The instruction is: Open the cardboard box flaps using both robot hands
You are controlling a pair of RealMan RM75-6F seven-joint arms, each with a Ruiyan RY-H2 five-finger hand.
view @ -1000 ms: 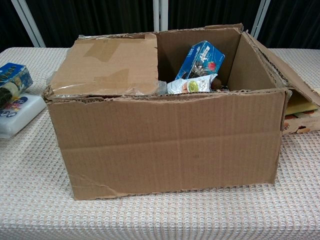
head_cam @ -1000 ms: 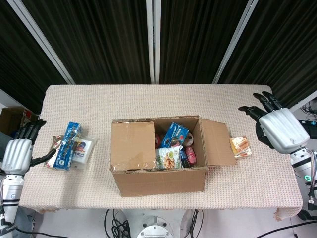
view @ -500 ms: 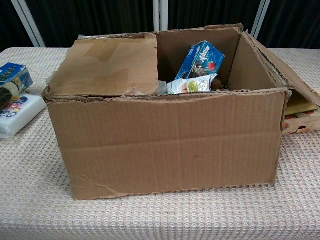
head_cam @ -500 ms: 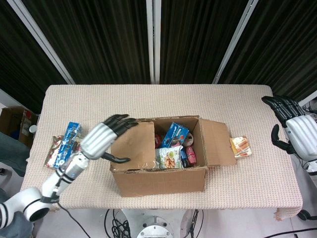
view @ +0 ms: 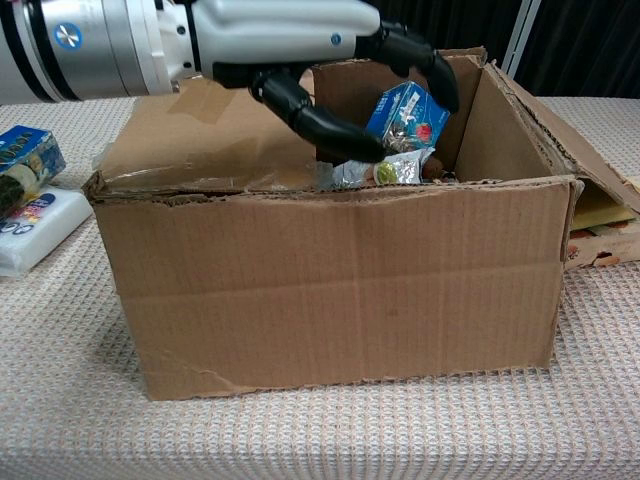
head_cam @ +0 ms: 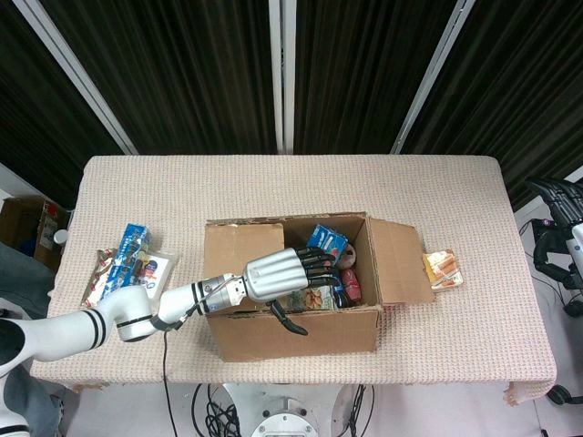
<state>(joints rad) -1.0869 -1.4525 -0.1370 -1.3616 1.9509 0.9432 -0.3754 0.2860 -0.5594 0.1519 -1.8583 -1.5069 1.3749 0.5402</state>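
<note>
The cardboard box [head_cam: 301,330] stands mid-table. Its left flap [head_cam: 239,257] lies folded down over the left half, and its right flap [head_cam: 399,261] hangs outward. My left hand [head_cam: 281,274] hovers over the left flap's inner edge, its fingers [head_cam: 317,261] spread out above the opening and holding nothing. The chest view shows that left hand [view: 290,35] above the left flap [view: 210,135], with the thumb [view: 325,128] curled down by the flap's edge. My right hand [head_cam: 567,218] is off the table's right side, partly cut by the frame, fingers apart.
Inside the box stand a blue carton [head_cam: 324,241] and snack packs [head_cam: 314,296]. Blue snack packs and a tissue pack [head_cam: 132,266] lie on the left of the table. An orange packet [head_cam: 443,268] lies by the right flap.
My left hand has swung in from the table's left side to above the box's left flap. My right hand has drawn back rightward past the table's edge.
</note>
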